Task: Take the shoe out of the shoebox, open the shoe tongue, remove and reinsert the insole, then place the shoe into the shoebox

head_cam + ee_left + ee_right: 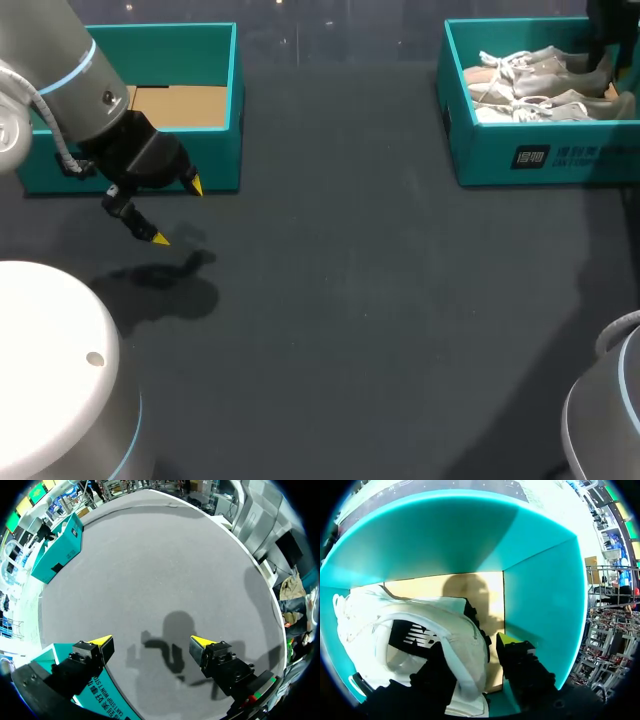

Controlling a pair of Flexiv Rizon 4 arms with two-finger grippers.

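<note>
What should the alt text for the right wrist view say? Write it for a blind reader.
The right gripper is inside a teal shoebox, its open fingers straddling the heel of a white shoe: one finger inside the shoe's opening, the other outside it. The shoe lies on the box's brown cardboard floor.

Two teal cardboard shoeboxes, the ten o'clock shoebox (226, 156) and the two o'clock shoebox (490, 160); two pale laced sneakers (545, 68) inside the latter.
</note>
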